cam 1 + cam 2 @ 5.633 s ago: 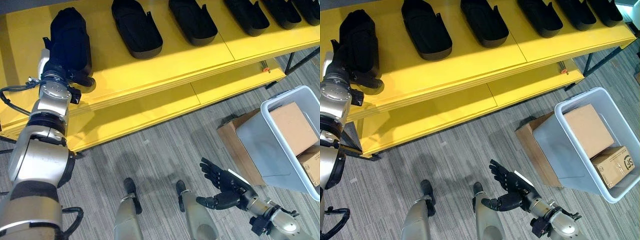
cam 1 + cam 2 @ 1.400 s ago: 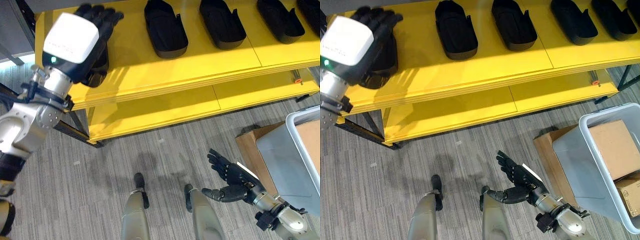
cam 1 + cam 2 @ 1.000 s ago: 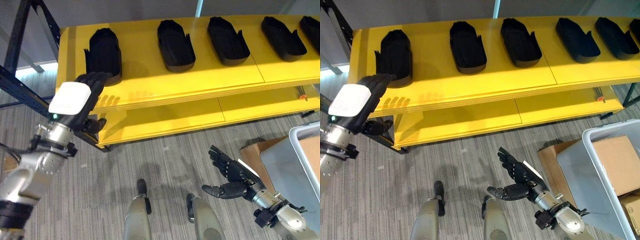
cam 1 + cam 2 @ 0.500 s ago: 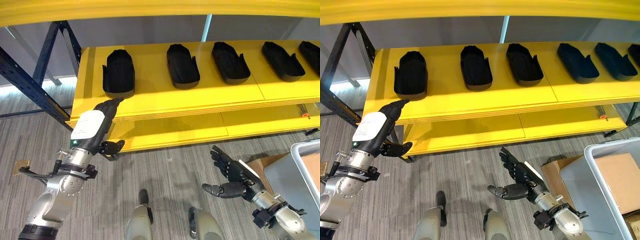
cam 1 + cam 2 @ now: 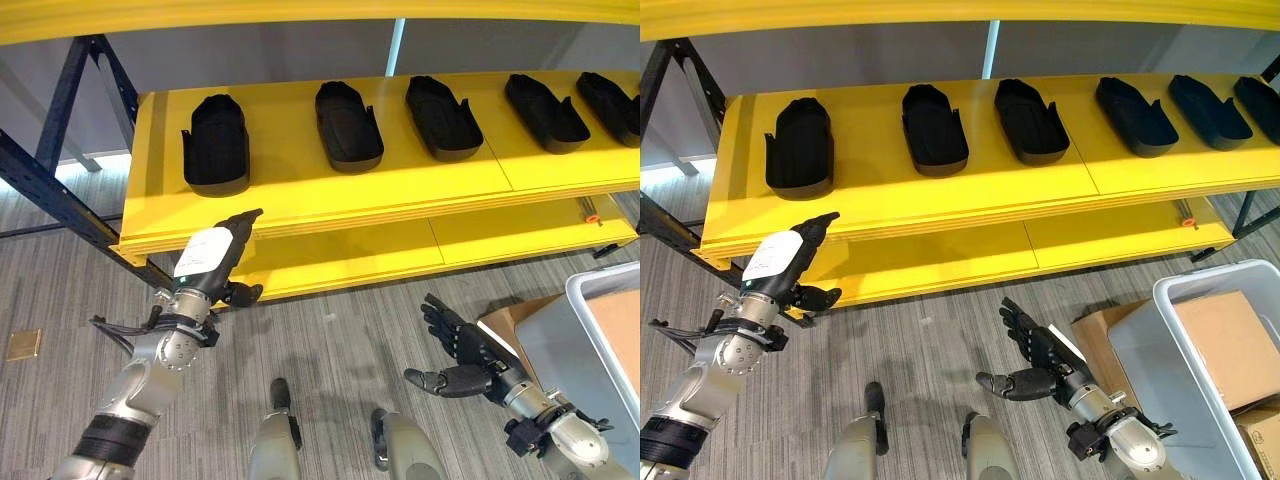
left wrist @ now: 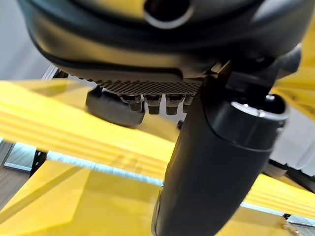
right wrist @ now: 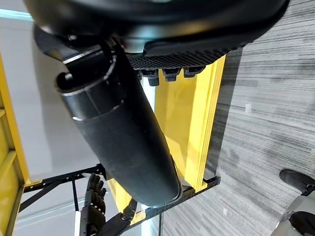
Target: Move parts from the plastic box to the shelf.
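Note:
Several black moulded parts lie in a row on the yellow shelf (image 5: pixel 300 190); the leftmost part (image 5: pixel 215 140) sits near the shelf's left end. My left hand (image 5: pixel 208 258) hovers just below and in front of the shelf's edge, fingers straight, holding nothing. In the left wrist view its thumb (image 6: pixel 221 162) stands to the right of that leftmost part (image 6: pixel 115 105). My right hand (image 5: pixel 468 352) is open, palm facing left, low over the floor, empty. The grey plastic box (image 5: pixel 1160 372) stands to the right, with a cardboard box (image 5: pixel 1230 345) inside.
A lower yellow shelf board (image 5: pixel 340 255) runs under the top one. A dark blue rack post (image 5: pixel 55 165) slants at the left. A flat cardboard box (image 5: pixel 1092 330) lies on the grey carpet against the plastic box. A small tan plate (image 5: pixel 22 345) sits in the floor at far left.
The view has pulled back and shifted. My left hand has drawn back from the leftmost black part, which is still on the shelf. The right hand has moved a little.

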### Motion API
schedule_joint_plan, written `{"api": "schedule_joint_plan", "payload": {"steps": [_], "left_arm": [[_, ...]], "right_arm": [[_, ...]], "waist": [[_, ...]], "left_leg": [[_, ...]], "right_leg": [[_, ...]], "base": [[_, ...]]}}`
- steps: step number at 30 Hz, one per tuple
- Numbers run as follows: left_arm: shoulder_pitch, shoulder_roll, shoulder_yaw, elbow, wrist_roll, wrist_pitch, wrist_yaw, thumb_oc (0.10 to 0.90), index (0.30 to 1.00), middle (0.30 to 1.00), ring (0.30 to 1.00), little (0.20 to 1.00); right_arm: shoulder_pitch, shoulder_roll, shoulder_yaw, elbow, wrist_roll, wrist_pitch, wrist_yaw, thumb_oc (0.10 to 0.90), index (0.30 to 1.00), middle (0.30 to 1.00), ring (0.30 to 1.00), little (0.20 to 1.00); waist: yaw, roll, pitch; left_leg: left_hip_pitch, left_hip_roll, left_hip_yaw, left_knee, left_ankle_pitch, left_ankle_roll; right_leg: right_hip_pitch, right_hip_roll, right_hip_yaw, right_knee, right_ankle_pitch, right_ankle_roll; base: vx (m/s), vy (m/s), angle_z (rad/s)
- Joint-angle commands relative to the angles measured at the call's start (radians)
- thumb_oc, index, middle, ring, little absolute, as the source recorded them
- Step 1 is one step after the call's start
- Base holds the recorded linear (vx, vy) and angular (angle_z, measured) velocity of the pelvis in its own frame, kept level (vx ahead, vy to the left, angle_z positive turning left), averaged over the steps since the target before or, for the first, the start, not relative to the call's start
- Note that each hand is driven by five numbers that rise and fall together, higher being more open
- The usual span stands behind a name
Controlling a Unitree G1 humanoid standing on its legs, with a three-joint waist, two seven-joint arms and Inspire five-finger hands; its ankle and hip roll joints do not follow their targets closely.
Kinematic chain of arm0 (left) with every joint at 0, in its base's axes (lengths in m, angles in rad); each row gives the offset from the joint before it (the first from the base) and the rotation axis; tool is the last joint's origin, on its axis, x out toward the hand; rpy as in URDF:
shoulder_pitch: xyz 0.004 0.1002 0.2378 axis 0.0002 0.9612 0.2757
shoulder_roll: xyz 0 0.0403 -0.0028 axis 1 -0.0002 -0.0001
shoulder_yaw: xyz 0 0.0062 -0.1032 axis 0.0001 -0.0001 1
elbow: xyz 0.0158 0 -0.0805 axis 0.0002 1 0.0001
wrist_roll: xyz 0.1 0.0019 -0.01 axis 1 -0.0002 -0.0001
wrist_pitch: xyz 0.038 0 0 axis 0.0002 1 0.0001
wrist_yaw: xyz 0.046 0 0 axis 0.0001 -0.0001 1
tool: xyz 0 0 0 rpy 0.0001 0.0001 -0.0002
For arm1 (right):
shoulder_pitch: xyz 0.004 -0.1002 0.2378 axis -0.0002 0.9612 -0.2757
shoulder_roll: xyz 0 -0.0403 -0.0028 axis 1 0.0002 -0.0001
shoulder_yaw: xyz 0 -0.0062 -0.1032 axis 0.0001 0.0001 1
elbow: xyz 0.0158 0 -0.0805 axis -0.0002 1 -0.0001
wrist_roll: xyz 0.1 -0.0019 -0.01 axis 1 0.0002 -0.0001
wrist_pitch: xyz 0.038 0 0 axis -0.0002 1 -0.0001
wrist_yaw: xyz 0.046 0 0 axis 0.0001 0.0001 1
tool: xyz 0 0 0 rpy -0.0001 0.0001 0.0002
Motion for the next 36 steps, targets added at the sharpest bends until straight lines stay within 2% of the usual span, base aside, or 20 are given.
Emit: {"api": "schedule_joint_plan", "payload": {"steps": [1, 8, 15, 17, 27, 31, 36], "left_arm": [[-0.129, 0.002, -0.001, 0.004, 0.025, -0.019, 0.066, 0.9, 1.0, 1.0, 1.0, 1.0], [-0.153, 0.005, -0.017, 0.084, 0.05, -0.002, 0.083, 0.9, 1.0, 1.0, 1.0, 1.0], [-0.17, 0.05, 0.003, 0.108, 0.067, 0.008, 0.092, 0.9, 1.0, 1.0, 1.0, 1.0], [-0.171, 0.086, 0.02, 0.093, 0.078, 0.007, 0.094, 0.9, 1.0, 1.0, 1.0, 1.0], [-0.176, 0.16, 0.061, 0.018, 0.107, 0.003, 0.095, 0.9, 1.0, 1.0, 1.0, 1.0], [-0.12, 0.21, 0.127, -0.098, 0.118, -0.017, 0.076, 0.9, 1.0, 1.0, 1.0, 1.0], [-0.112, 0.244, 0.149, -0.124, 0.117, -0.027, 0.068, 0.9, 1.0, 1.0, 1.0, 1.0]], "right_arm": [[-0.049, -0.009, -0.025, -0.078, 0.03, -0.071, 0.006, 0.9, 1.0, 1.0, 1.0, 1.0], [-0.039, -0.019, -0.029, -0.087, 0.038, -0.073, 0.013, 0.9, 1.0, 1.0, 1.0, 1.0], [-0.033, -0.026, -0.033, -0.086, 0.042, -0.076, 0.016, 0.9, 1.0, 1.0, 1.0, 1.0], [-0.03, -0.026, -0.035, -0.081, 0.045, -0.074, 0.02, 0.9, 1.0, 1.0, 1.0, 1.0], [-0.028, -0.021, -0.036, -0.071, 0.043, -0.077, 0.022, 0.9, 1.0, 1.0, 1.0, 1.0], [-0.015, -0.02, -0.057, -0.066, 0.034, -0.074, 0.023, 0.9, 1.0, 1.0, 1.0, 1.0], [-0.013, -0.02, -0.06, -0.061, 0.028, -0.071, 0.029, 0.9, 1.0, 1.0, 1.0, 1.0]], "waist": [[-0.003, -0.014, -0.029], [-0.007, -0.019, -0.02], [-0.007, -0.02, -0.015], [-0.006, -0.019, -0.013], [-0.003, -0.015, -0.013], [0.006, -0.01, -0.012], [0.007, -0.008, -0.011]], "left_leg": [[0.009, 0.06, -0.009, 0.109, -0.125, -0.022], [-0.001, 0.062, -0.007, 0.126, -0.134, -0.024], [-0.009, 0.062, -0.007, 0.135, -0.137, -0.024], [-0.011, 0.061, -0.006, 0.136, -0.138, -0.025], [-0.013, 0.059, -0.005, 0.143, -0.142, -0.024], [-0.015, 0.059, -0.008, 0.144, -0.142, -0.025], [-0.013, 0.058, -0.008, 0.147, -0.142, -0.025]], "right_leg": [[-0.003, -0.021, -0.005, -0.115, 0.088, -0.008], [-0.013, -0.021, 0.0, -0.101, 0.082, -0.008], [-0.02, -0.022, 0.003, -0.096, 0.084, -0.008], [-0.02, -0.024, 0.001, -0.094, 0.084, -0.008], [-0.025, -0.027, 0.003, -0.086, 0.082, -0.008], [-0.025, -0.026, 0.005, -0.085, 0.08, -0.01], [-0.023, -0.026, 0.005, -0.082, 0.079, -0.011]], "base": [[0.0, 0.0, 0.0], [0.0, 0.007, -0.07], [0.0, 0.0, 0.0], [0.0, 0.0, 0.0], [0.0, 0.0, 0.0], [0.0, 0.0, 0.0], [0.0, 0.0, 0.0]]}}
